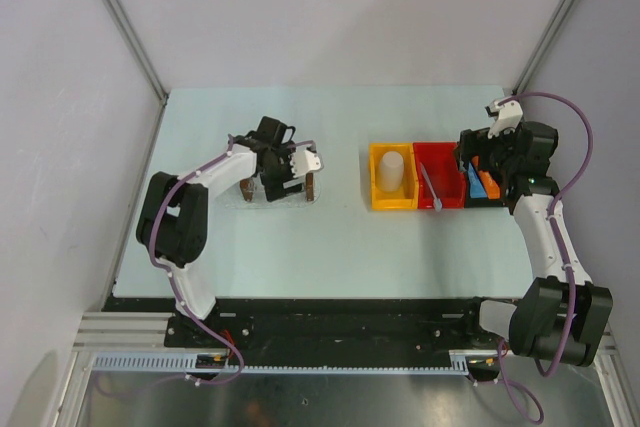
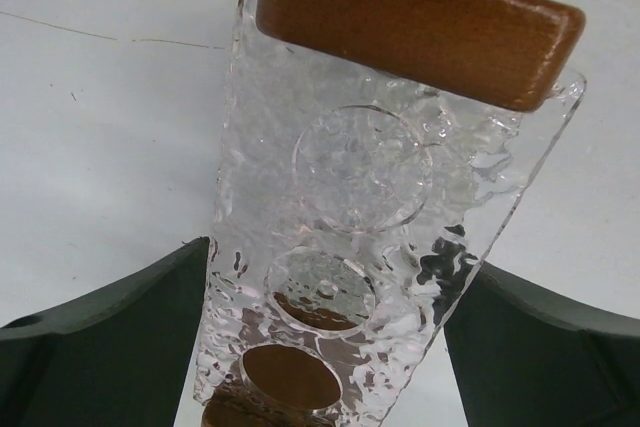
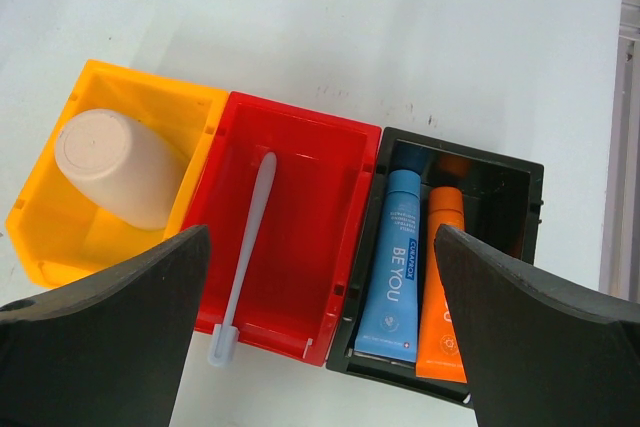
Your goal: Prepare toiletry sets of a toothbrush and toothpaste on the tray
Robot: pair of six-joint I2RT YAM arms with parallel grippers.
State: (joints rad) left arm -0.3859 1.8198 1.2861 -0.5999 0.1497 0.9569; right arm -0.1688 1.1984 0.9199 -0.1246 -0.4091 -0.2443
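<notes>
The tray [image 1: 268, 194] lies on the left part of the table [image 1: 300, 247]. It is of clear plastic, with a brown wooden block [image 2: 420, 27] at the short end. The left tool [image 1: 285, 169] is directly over it. In the left wrist view the two dark fingers [image 2: 120, 337] stand one on each side of the tray [image 2: 350, 197], very close to its long edges. They do not clench it but are only beside it.

On the right part of the table three bins stand in a row, touching each other. The yellow bin [image 3: 150, 87] is on the left and holds a beige cup [image 3: 125, 167] standing upside down. The red bin [image 3: 330, 147] in the middle holds the toothbrush [image 3: 250, 247], which lies along the bin. The black bin [image 3: 470, 162] on the right holds the blue toothpaste [image 3: 398, 267] and the orange toothpaste [image 3: 445, 287], side by side. The right tool [image 3: 320, 237] hangs above the bins, released and wide, with nothing between its fingers.
</notes>
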